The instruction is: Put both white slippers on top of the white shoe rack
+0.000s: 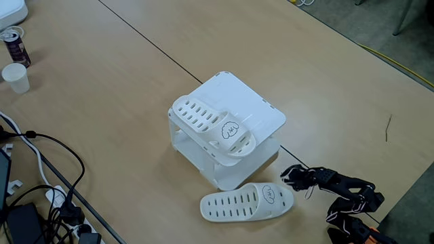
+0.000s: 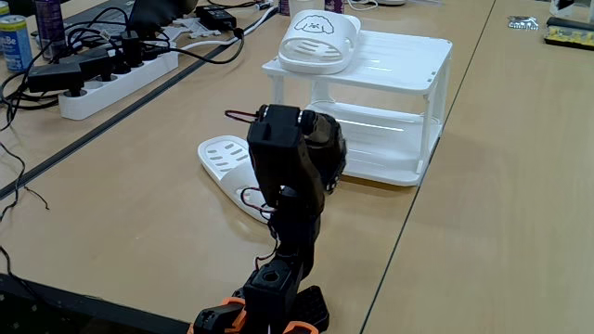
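Note:
One white slipper (image 1: 213,125) lies on the flat top of the white shoe rack (image 1: 261,108), along its left side, with the cartoon-face strap toward the front corner. In the other fixed view this slipper (image 2: 320,42) sits at the left end of the rack's top (image 2: 399,56). The second white slipper (image 1: 247,202) lies flat on the table in front of the rack. My black gripper (image 1: 290,175) hovers just right of that slipper's strap end and holds nothing. In the other fixed view my arm (image 2: 292,162) hides most of the table slipper (image 2: 221,153).
A drink can (image 1: 15,44) and a paper cup (image 1: 15,78) stand at the far left. Cables (image 1: 41,196) and a power strip (image 2: 111,79) crowd the table's left edge. The right half of the rack's top is bare.

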Controlling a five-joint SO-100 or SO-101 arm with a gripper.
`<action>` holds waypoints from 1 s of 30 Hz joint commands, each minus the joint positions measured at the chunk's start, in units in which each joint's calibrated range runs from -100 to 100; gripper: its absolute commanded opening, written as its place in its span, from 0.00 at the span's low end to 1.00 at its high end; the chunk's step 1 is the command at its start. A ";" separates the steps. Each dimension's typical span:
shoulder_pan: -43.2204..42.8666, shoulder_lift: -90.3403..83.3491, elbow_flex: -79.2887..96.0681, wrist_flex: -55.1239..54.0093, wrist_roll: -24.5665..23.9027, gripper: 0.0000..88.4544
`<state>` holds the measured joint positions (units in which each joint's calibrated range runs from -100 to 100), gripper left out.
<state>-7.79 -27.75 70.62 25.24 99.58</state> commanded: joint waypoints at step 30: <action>-18.11 10.04 -3.28 -8.50 0.42 0.01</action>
<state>-22.70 -17.03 68.73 17.51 99.58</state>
